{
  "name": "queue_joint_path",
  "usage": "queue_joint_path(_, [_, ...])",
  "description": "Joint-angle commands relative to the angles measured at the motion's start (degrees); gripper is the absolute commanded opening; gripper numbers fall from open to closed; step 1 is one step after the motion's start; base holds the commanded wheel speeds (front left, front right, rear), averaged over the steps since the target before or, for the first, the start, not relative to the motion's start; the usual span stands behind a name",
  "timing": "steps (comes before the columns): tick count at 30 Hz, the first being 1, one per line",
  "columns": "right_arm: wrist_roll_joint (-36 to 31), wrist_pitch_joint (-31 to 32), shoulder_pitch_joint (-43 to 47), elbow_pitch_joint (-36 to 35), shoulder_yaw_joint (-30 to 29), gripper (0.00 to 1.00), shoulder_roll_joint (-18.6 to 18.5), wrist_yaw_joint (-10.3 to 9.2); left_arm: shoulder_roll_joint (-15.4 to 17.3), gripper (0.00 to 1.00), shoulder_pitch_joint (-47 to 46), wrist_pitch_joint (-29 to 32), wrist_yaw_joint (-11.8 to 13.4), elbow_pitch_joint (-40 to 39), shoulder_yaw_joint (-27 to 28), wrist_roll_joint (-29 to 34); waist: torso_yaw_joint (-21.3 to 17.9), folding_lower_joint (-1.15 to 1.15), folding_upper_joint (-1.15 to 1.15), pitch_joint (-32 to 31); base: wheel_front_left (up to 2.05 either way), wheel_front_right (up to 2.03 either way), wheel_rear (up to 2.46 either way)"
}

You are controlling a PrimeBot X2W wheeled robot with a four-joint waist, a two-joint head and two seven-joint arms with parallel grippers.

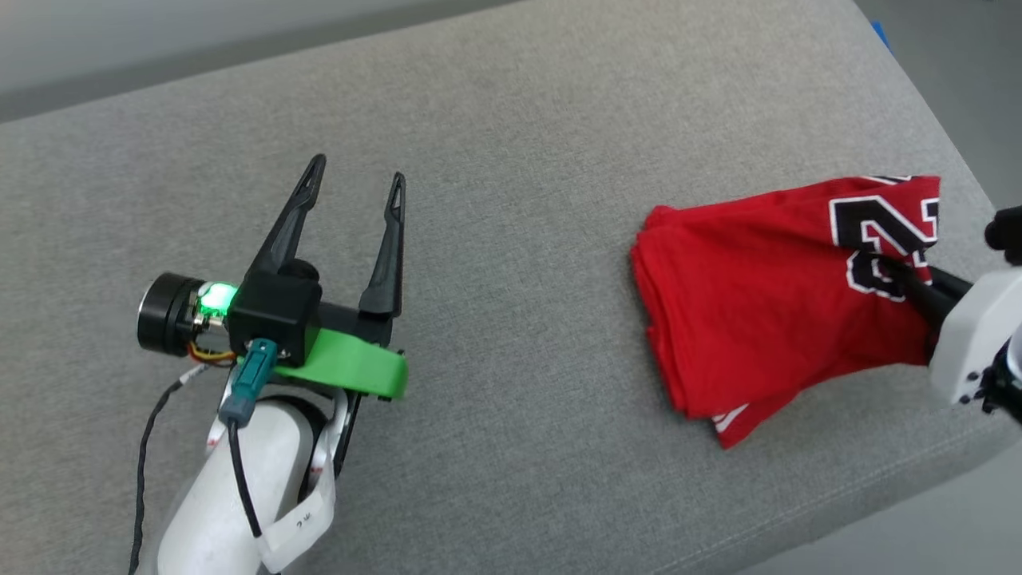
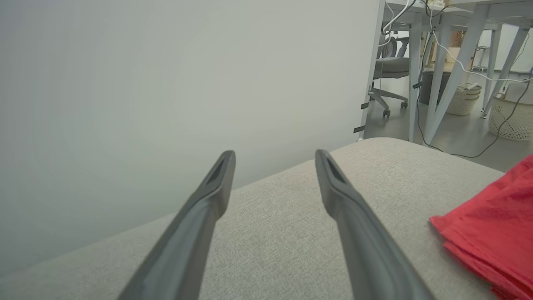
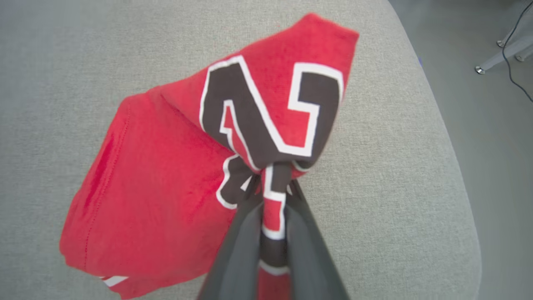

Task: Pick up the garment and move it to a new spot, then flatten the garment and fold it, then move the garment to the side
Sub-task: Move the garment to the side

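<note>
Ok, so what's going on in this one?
The right gripper is shut on the garment, a folded red jersey, pinching it at the printed number so the cloth bunches there. The rest of it lies on the grey cushion, near the cushion's right end. The left gripper is open and empty over the cushion, well apart from the garment.

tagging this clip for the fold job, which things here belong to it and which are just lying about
Part of the job: garment; right gripper, shut on it; left gripper, open; grey cushion under it.
Just lying about: office chair; white baskets; desk legs.
</note>
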Motion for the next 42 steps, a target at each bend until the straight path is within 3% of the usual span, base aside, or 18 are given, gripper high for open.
queue_joint_path(1, [1.38,-1.19,-2.16,1.77,-0.21,0.00,-0.50,-0.04,0.56,1.00,-1.82,0.54,-0.46,-0.68,-0.38,0.78,-3.78,0.00,0.00,9.17,0.00,0.00,0.00])
queue_joint_path(16, [6.02,-11.07,-22.37,30.92,-0.09,0.00,-9.22,-0.04,-0.81,1.00,-13.42,4.14,-2.55,-5.59,-5.74,5.21,3.24,0.00,0.00,21.51,0.00,0.00,0.00])
queue_joint_path(22, [6.50,-15.05,-25.51,38.94,0.47,0.00,-9.69,-0.04,-1.64,1.00,-14.77,3.45,-2.43,-5.75,-6.84,5.61,4.81,0.00,0.00,22.39,0.00,0.00,0.00])
queue_joint_path(23, [6.42,-15.64,-25.81,39.96,0.65,0.12,-9.62,-0.04,-1.80,1.00,-14.84,3.24,-2.39,-5.64,-6.97,5.57,5.00,0.00,0.00,22.39,0.00,0.00,0.00])
queue_joint_path(24, [5.81,-19.42,-27.02,43.46,0.65,1.00,-9.24,-0.04,-2.23,1.00,-15.06,2.52,-2.41,-4.81,-7.30,5.21,5.65,0.00,0.00,22.11,0.00,0.00,0.00])
queue_joint_path(31, [0.68,-31.55,-30.52,51.65,-0.04,1.00,-9.37,-0.04,-3.03,1.00,-14.08,-0.06,-1.99,-1.69,-7.11,3.45,7.33,0.00,0.00,18.89,0.00,0.00,0.00])
queue_joint_path(35, [-2.00,-34.30,-31.25,53.68,-0.91,1.00,-9.34,-0.04,-3.52,1.00,-12.53,-1.68,-1.35,0.00,-6.73,2.27,8.62,0.00,0.00,15.55,0.00,0.00,0.00])
queue_joint_path(42, [-5.40,-34.90,-26.14,45.73,-4.32,1.00,-6.58,-0.04,-3.57,1.00,-6.95,-3.70,0.62,2.39,-5.05,-0.20,10.19,0.00,0.00,7.90,0.00,0.00,0.00])
